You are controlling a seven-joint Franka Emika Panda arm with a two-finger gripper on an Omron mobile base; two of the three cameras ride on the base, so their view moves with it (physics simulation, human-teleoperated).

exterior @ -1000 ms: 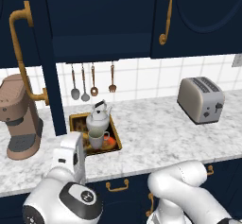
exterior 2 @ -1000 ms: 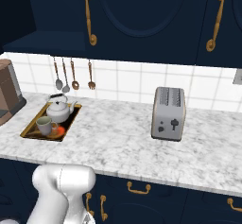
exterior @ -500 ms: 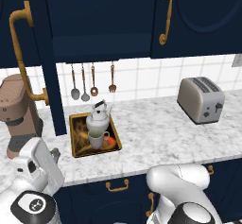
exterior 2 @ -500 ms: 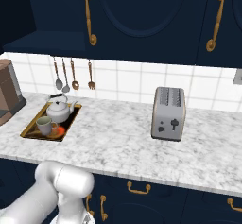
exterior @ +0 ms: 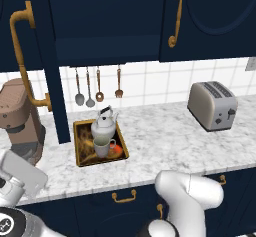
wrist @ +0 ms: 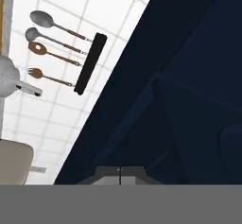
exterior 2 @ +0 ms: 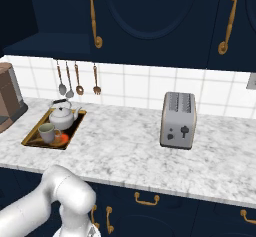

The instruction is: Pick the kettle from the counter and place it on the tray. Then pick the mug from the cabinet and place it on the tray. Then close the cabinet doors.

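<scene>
One tray (exterior: pixel 80 157) is seen at centre left of the left base view, flat on the counter (exterior: pixel 165 141). One kettle (exterior: pixel 104 126) and one mug (exterior: pixel 102 147) are set inside it, the kettle at the back, the mug just in front and close to it; whether they touch cannot be told. In the right base view the same tray (exterior 2: pixel 31 140), kettle (exterior 2: pixel 63 117) and mug (exterior 2: pixel 47 132) are placed at the left middle of the frame.

One silver toaster (exterior: pixel 215 104) is stood at the right of the left base view, well apart from the tray. One brown coffee machine (exterior: pixel 20 118) is found at the left edge. Four utensils (exterior: pixel 99 86) are hung on the white tiled wall above the tray.

One cabinet door (exterior: pixel 47 66) is seen swung out at upper left, edge on to the camera, with one brass handle (exterior: pixel 25 56) on it; the cabinet (exterior: pixel 110 21) behind it is left uncovered. Further closed doors with two brass handles are counted along the top of the right base view.

The gripper (wrist: pixel 119 172) is seen at the bottom centre of the hand view, clenched with nothing between the fingertips, pointed at a dark navy panel. Four utensils and one dark rail (wrist: pixel 90 63) are shown at upper left of that view.
</scene>
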